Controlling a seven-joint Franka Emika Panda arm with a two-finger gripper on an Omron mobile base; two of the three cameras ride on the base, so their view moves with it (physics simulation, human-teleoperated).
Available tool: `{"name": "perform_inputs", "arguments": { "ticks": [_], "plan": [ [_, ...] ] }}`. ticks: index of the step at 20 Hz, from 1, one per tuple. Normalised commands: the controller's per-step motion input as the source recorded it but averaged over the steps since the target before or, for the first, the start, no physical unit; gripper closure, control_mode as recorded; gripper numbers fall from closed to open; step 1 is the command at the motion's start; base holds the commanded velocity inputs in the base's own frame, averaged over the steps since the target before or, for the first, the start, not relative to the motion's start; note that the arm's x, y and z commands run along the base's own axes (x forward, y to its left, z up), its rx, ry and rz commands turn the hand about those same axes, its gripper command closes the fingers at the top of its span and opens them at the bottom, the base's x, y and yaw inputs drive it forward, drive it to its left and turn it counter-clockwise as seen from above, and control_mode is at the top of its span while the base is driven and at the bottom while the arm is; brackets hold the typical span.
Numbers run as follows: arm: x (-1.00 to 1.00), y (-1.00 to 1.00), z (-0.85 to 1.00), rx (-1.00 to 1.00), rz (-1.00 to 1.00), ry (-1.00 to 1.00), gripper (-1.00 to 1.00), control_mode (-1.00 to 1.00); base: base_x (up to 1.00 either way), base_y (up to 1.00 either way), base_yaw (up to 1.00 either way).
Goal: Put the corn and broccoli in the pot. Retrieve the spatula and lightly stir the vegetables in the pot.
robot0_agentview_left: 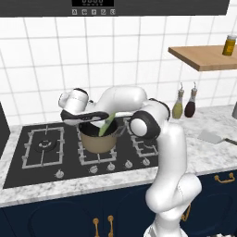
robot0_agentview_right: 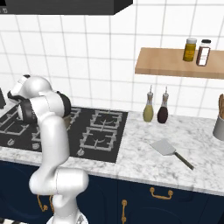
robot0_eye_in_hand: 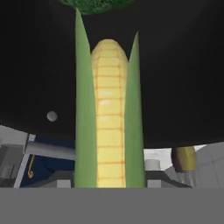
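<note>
1. While my claw (robot0_agentview_left: 92,121) hangs just over the pot (robot0_agentview_left: 98,139), it holds the corn.
2. Corn (robot0_agentview_left: 107,124) leans tilted inside the pot, near broccoli (robot0_eye_in_hand: 96,4).
3. Far right of the pot, the spatula (robot0_agentview_right: 165,148) lies on the counter (robot0_agentview_right: 144,162).

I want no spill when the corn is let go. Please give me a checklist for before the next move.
1. Corn over the pot: ok, its lower end is inside the rim.
2. Hand above the pot opening: ok.
3. Hand's grip on the corn: ok, it is held, centred in the hand view.
4. Broccoli already in the pot: ok, seen at the dark bottom in the hand view.
5. Spatula free to fetch: ok, flat on the counter, right of the stove.
</note>
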Motion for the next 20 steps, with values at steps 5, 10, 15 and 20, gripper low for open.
{"name": "perform_inputs", "arguments": {
  "ticks": [5,10,15,20],
  "plan": [
    [0.0,0.0,-0.22,0.0,-0.01,-0.12,1.0,-1.0,0.0,0.0,0.0],
    [-0.03,0.0,-0.13,0.0,-0.02,-0.13,1.0,-1.0,0.0,0.0,0.0],
    [-0.13,0.0,-0.03,0.0,-0.03,-0.14,-1.0,-1.0,0.0,0.0,0.0],
    [-0.26,-0.04,0.08,0.01,-0.01,-0.12,-1.0,-1.0,0.0,0.0,0.0]
  ]
}}
